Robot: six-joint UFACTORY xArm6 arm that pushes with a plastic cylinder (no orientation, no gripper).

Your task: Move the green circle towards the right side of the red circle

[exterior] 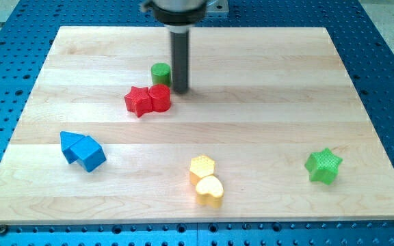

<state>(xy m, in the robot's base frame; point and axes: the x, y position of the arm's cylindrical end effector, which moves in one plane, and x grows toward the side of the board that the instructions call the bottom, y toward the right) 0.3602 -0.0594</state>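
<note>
The green circle (160, 72) stands on the wooden board (265, 102), toward the view's top, left of centre. The red circle (160, 98) sits just below it, almost touching. A red star (139, 101) touches the red circle's left side. My tip (180, 90) is down on the board just right of the green circle and right of and slightly above the red circle, close to both.
Two blue blocks (82, 150) lie together at the view's left. A yellow hexagon (202, 167) and a yellow heart (210, 190) sit together near the bottom centre. A green star (323, 165) lies at the lower right.
</note>
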